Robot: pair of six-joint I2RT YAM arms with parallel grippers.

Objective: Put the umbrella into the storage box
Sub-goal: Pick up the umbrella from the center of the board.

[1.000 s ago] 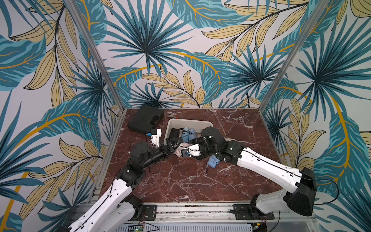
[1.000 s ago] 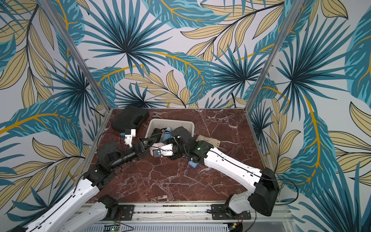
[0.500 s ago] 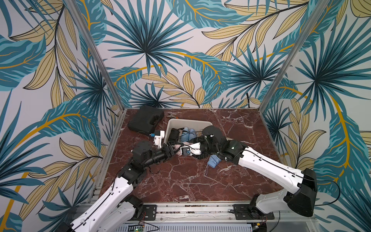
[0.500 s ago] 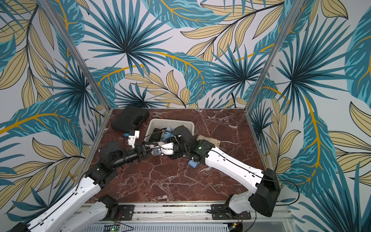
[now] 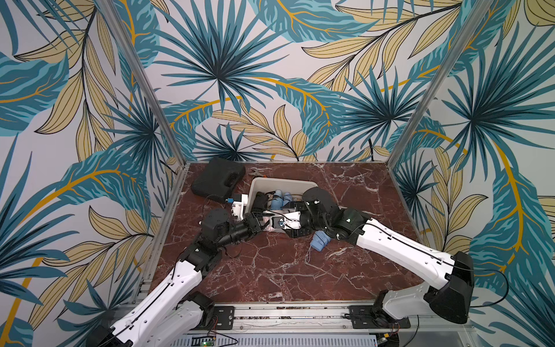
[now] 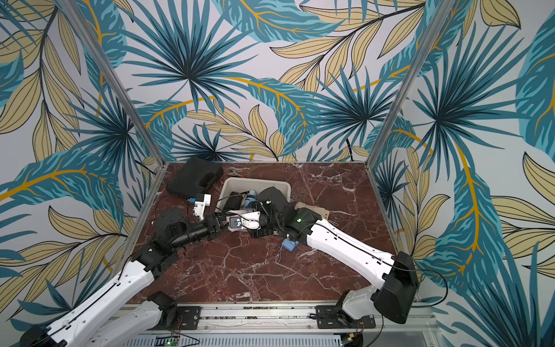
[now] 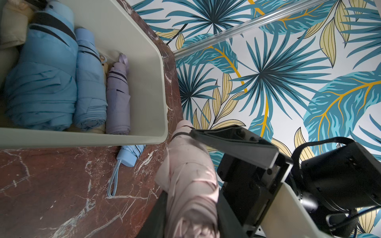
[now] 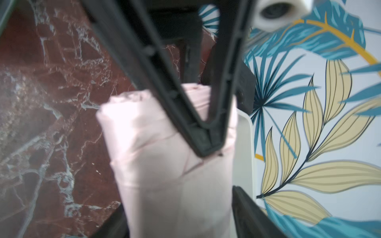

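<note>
Pink umbrella (image 7: 186, 162) — long axis out from left end effector (image 7: 191, 206).

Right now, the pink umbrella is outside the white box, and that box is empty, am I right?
Not quite: the storage box is not empty. The left wrist view shows folded blue umbrellas and a lilac umbrella in it. The pink umbrella is indeed outside it.

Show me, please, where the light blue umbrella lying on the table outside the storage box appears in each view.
Top view: light blue umbrella on the table beside the right arm, nearer the camera than the storage box.
Top view: umbrella partly hidden by the right arm.
Left wrist: umbrella just outside the box's wall, strap trailing.
Right wrist: not in view.
Shared landmark: the red marble table.
</note>
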